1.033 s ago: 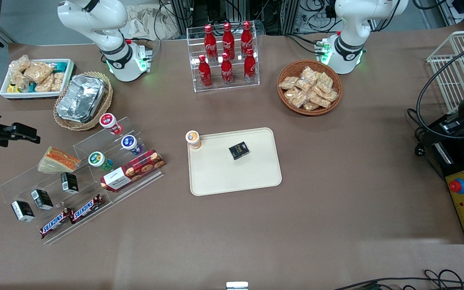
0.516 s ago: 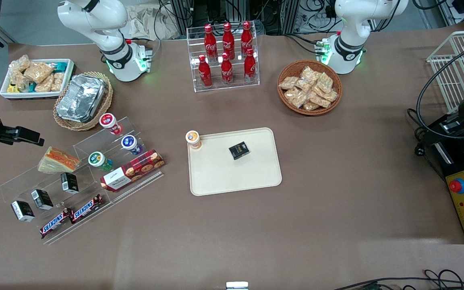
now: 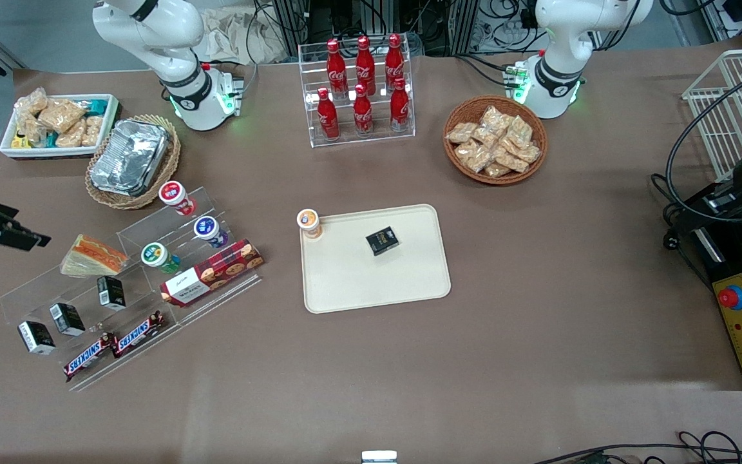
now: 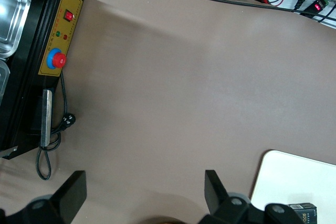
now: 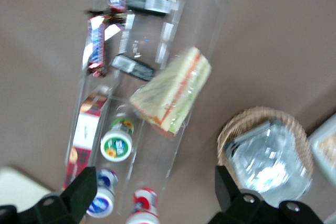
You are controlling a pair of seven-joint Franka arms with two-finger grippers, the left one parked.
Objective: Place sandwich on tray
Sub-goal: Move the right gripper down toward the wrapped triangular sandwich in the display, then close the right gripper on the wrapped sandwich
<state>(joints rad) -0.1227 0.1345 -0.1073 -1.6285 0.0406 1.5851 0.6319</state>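
Note:
The sandwich (image 3: 93, 256), a wrapped wedge with orange and green layers, lies on the upper step of a clear acrylic rack (image 3: 55, 293). It also shows in the right wrist view (image 5: 173, 95). The cream tray (image 3: 377, 283) lies flat mid-table, well away from the sandwich toward the parked arm's end. My right gripper (image 3: 20, 237) hovers above the table at the working arm's end, beside the sandwich and apart from it. In the right wrist view the gripper (image 5: 155, 192) is open and empty, its fingers (image 5: 84, 190) spread wide over the rack.
The rack also holds yoghurt cups (image 3: 160, 256), small black boxes (image 3: 67, 318), Snickers bars (image 3: 113, 348) and a cookie box (image 3: 211, 272). A foil container (image 3: 130, 156) in a wicker basket and a white snack bin (image 3: 55, 124) stand farther back. A black box (image 3: 382, 240) and an orange cup (image 3: 308, 222) sit on the tray.
My right gripper has turned but has barely shifted. The sandwich and the tray have not moved.

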